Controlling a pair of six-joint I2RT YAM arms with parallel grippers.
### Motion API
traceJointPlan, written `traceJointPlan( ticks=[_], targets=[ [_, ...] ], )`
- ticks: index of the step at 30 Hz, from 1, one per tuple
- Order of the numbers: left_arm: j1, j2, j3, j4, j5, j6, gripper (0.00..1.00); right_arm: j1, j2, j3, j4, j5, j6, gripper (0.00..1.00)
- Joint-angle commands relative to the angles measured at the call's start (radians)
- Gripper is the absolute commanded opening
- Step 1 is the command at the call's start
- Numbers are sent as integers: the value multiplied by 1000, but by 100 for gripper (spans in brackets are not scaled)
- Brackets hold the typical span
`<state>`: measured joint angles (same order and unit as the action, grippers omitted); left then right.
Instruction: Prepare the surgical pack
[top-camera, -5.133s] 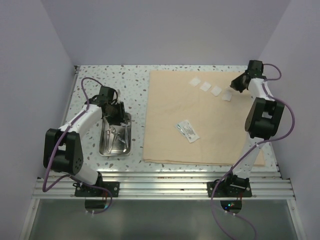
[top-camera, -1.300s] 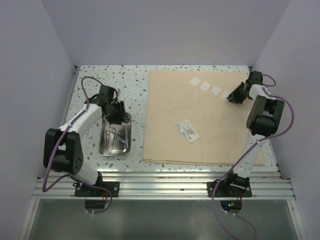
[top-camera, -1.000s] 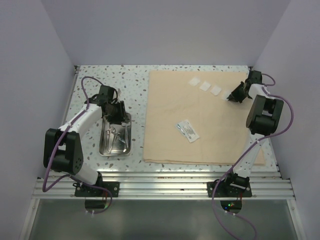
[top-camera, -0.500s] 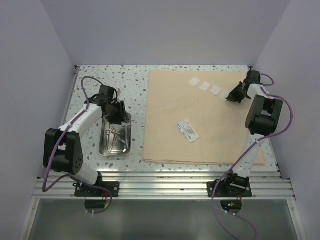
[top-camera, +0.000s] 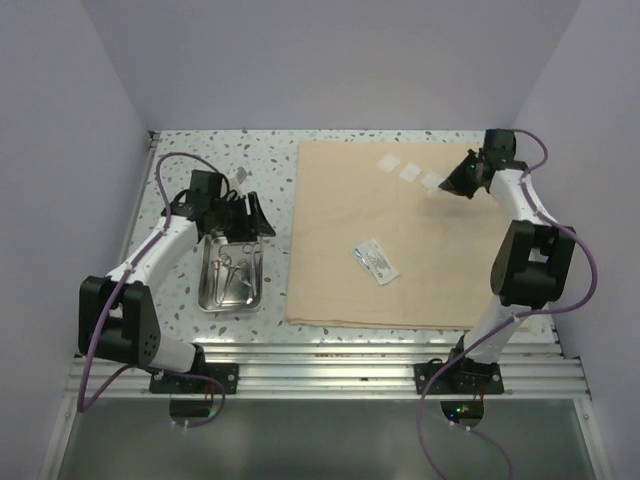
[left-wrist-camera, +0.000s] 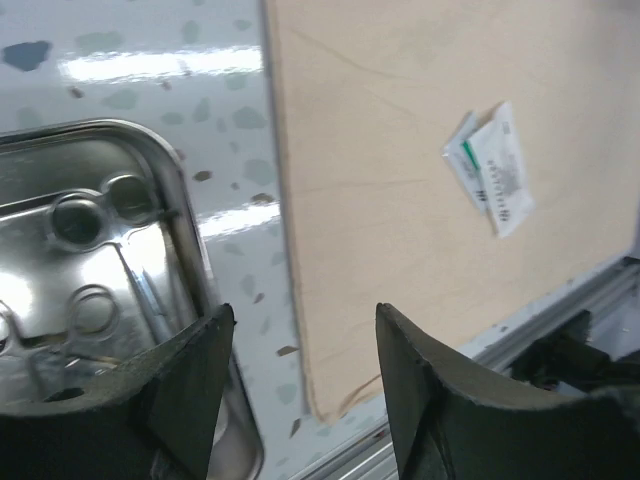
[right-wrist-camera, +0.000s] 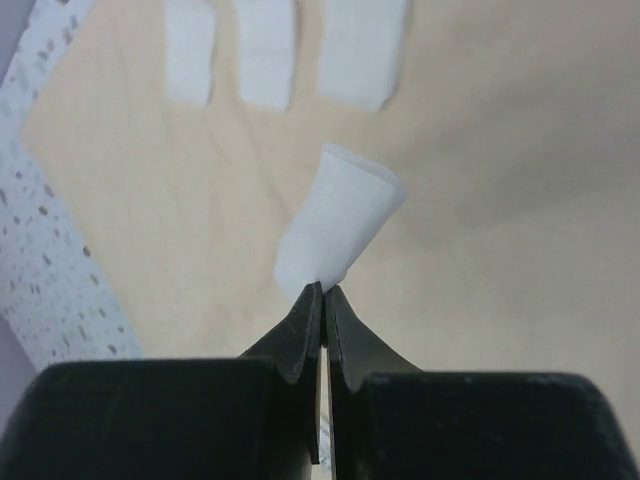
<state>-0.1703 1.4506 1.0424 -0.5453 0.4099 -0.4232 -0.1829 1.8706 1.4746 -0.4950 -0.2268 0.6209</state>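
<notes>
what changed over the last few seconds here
The right hand has pinched the fourth gauze square and lifted it off the beige cloth. The left hand, open, shifted from the far end of the tray toward the cloth. The tray, packet and other three gauze squares stayed put.

Beige cloth (top-camera: 420, 285) spread flat. Clear packet (top-camera: 375, 261) near its centre. Three white gauze squares (top-camera: 410, 173) in a row toward 1 o'clock. Fourth gauze square (right-wrist-camera: 340, 225) curled, lifted, pinched in right claw (right-wrist-camera: 322, 290). Shiny steel tray (top-camera: 206, 290) at 9 o'clock of cloth, scissors and forceps (top-camera: 232, 272) inside.
</notes>
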Motion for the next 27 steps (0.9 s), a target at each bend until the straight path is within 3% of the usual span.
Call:
traceJointPlan(
  ticks=[1, 4, 7, 12, 15, 16, 17, 22, 27],
  targets=[
    [8, -52, -50, 177, 261, -87, 64, 123, -146, -16, -73, -58, -13, 0],
    [8, -87, -178, 396, 448, -254, 66, 256, -237, -40, -89, -129, -1, 0],
    [6, -131, -280, 675, 550, -469, 70, 391, -300, -48, -97, -209, -6, 0],
    [5, -206, -369, 953, 587, -747, 77, 586, -384, -60, -73, -313, -26, 0],
    [5, -280, -418, 1010, 557, -848, 87, 651, -409, -72, -60, -327, -32, 0],
    [5, -300, -433, 1009, 538, -861, 96, 660, -421, -77, -56, -341, -24, 0],
    [5, -330, -436, 1001, 534, -879, 98, 680, -426, -83, -44, -345, -17, 0],
    [-32, -374, -485, 1064, 503, -986, 100, 763, -456, -115, 10, -347, 39, 0],
    [-78, -360, -478, 1030, 484, -997, 100, 807, -472, -132, 58, -324, 98, 0]
  ],
)
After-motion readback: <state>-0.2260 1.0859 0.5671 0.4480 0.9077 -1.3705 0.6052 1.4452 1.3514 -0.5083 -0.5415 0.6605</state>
